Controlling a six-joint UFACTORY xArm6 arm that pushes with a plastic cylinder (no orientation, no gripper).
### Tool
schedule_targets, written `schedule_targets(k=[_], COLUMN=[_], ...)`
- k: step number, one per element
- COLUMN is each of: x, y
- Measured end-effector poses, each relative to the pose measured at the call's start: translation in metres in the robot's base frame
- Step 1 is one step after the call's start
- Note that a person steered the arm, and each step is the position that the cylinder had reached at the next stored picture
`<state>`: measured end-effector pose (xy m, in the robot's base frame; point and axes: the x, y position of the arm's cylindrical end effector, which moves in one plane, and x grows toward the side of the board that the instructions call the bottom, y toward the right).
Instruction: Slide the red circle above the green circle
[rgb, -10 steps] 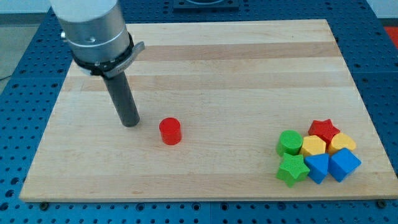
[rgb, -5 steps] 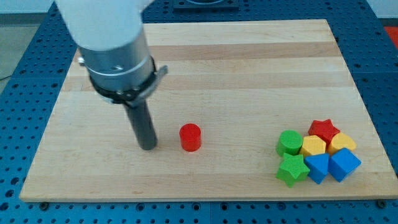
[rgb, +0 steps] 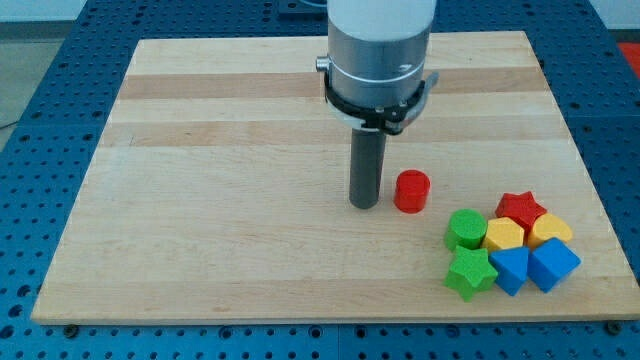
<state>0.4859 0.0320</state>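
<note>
The red circle (rgb: 411, 191) is a small red cylinder on the wooden board (rgb: 200, 200), right of centre. The green circle (rgb: 466, 229) sits lower and to the right of it, at the left end of a cluster of blocks. The red circle is up and to the left of the green circle, with a small gap between them. My tip (rgb: 364, 204) is on the board just left of the red circle, close to it with a narrow gap.
The cluster at the view's lower right also holds a red star (rgb: 522, 209), a yellow hexagon (rgb: 504, 235), a yellow heart (rgb: 550, 230), a green star (rgb: 470, 272), a blue triangle block (rgb: 510, 268) and a blue cube (rgb: 553, 264).
My tip has swept to the right and slightly up across the board. The red circle has slid right and a little up, from the board's middle to near the green circle.
</note>
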Motion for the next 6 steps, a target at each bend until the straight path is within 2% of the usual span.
schedule_targets(k=[1, 2, 3, 6], x=[-0.015, -0.013, -0.013, -0.018], y=[0.027, 0.085, 0.109, 0.077])
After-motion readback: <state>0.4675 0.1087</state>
